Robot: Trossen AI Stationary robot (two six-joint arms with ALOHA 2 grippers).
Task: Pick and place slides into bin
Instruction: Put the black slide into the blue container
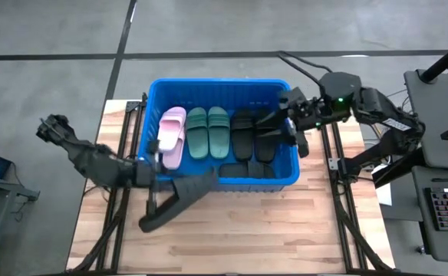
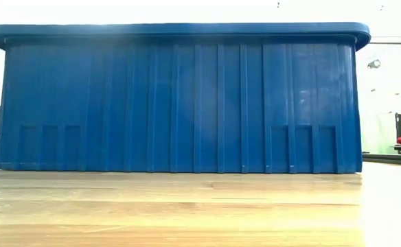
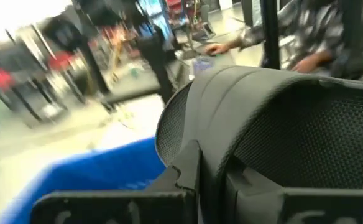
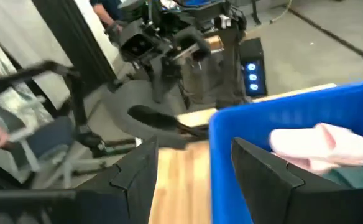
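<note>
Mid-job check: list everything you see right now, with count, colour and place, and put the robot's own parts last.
Bright blue plastic bin: one, at the back of the wooden table.
Pale pink rubber slides: two, inside the bin at its left end.
Sage green rubber slides: two, inside, beside the pink pair.
Black rubber slides in the bin: about four, though the exact count is unclear, at the right and along the near wall.
Black rubber slide outside the bin: one, held in front of the bin's left corner.
Person: one, in the room behind, in the left wrist view.
Left gripper: shut on that slide.
Right gripper: open, over the bin's right end.
</note>
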